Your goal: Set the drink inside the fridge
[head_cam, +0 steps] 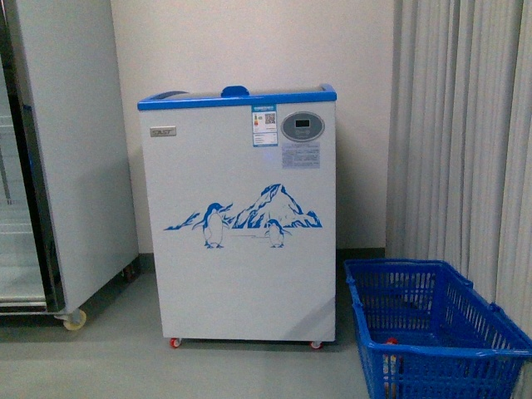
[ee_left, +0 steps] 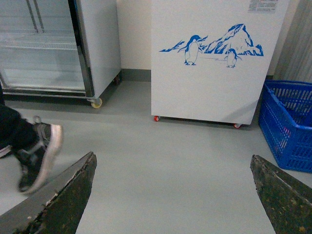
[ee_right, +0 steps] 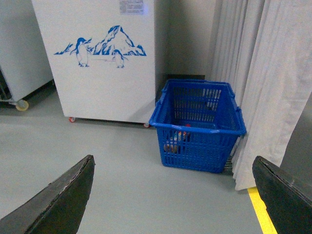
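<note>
Both claws are shown spread wide and empty, the left claw [ee_left: 173, 195] and the right claw [ee_right: 170, 195] each held over the grey floor [ee_left: 161, 146]. The fridge [head_cam: 241, 216] is stood at the floor's back edge against the wall, well apart from both claws across bare floor. A blue basket [head_cam: 432, 332] is set just beside it, at the floor's right edge by the curtain [head_cam: 457, 125]. What may be the drink [ee_right: 178, 139], orange and blurred, is glimpsed inside. Trouble could be expected if the drink is snagged on the basket's mesh walls, or if it is brought over before the lid [head_cam: 234, 91] is slid aside. The fridge could also be rolled on its castors [head_cam: 174, 342] by a hard push, and the shoe [ee_left: 39, 156] near the left claw could be struck.
</note>
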Controlling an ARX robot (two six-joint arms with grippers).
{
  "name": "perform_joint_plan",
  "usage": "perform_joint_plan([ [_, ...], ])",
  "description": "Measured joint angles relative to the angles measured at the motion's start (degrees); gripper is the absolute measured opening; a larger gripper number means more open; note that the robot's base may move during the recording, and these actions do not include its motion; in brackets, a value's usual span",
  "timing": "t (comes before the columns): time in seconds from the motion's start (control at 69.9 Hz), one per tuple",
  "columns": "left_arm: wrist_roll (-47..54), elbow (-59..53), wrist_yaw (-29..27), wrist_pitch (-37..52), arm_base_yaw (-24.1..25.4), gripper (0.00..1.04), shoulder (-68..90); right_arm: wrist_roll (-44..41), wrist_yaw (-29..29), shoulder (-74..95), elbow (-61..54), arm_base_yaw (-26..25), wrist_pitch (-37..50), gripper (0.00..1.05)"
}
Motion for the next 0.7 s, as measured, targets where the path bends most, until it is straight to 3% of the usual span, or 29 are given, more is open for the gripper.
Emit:
perform_joint_plan([
  [0.701, 0.0, 0.0, -0.1, 0.0, 0.0, 0.97, 0.0, 0.0, -0.1, 0.0, 0.0, 0.0, 0.0, 0.97],
])
